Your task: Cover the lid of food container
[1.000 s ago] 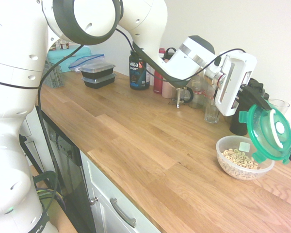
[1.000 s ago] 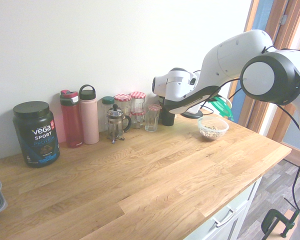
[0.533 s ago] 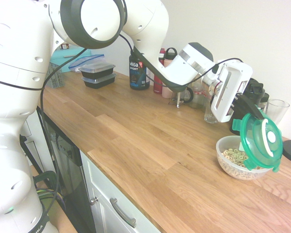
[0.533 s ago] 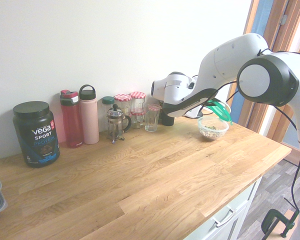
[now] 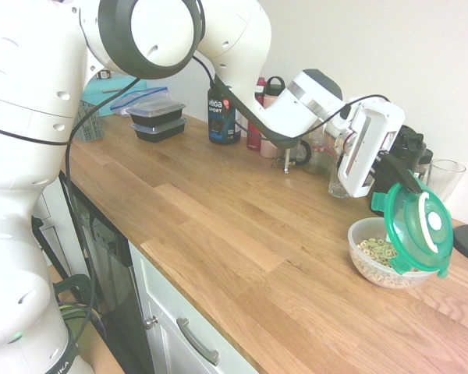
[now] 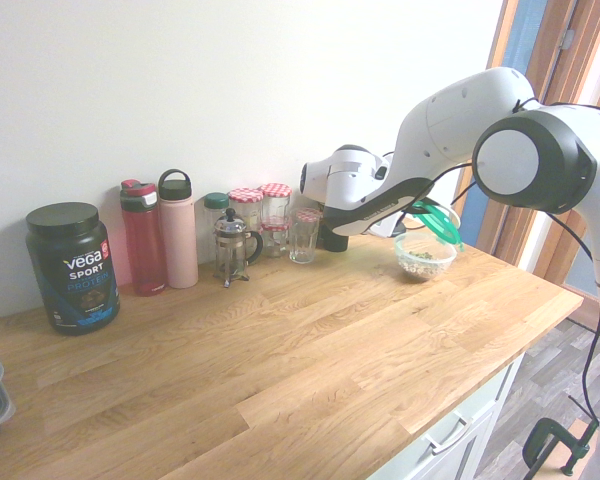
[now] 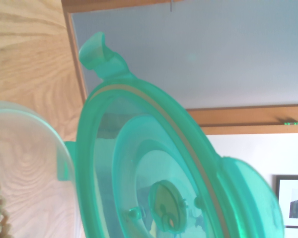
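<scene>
Over the far end of the oak worktop [image 5: 242,234], mid-placement: gripper [image 5: 400,183] clamped shut on the upper rim of the lid [image 5: 418,229], carrying it nearly on edge above the food container [image 5: 374,253]. Lower edge of the lid close to the bowl's far rim, possibly touching (hard to call from either outside view); upper edge well clear, so not yet seated. Bowl resting on the wood near the worktop's end, just in front of a black bottle [image 5: 402,156] and beside an empty drinking glass [image 5: 448,174].

Next move, by judgement: tip the lid down flat, centre it on the round mouth, lower until rim meets rim, then let go. Needs a good deal of wrist rotation; risk of nudging the light bowl sideways if the low edge catches first.

Lid: round, translucent green plastic, glossy, with clip tabs [image 7: 97,49] sticking out, a pale ring and a white centre disc [image 5: 434,222]. Container: clear thin-walled plastic, round, a small pale sticker [image 5: 392,234] on the inside wall, beige cereal rings [image 5: 372,252] covering the bottom. Worktop: matt, staved wood grain.
</scene>
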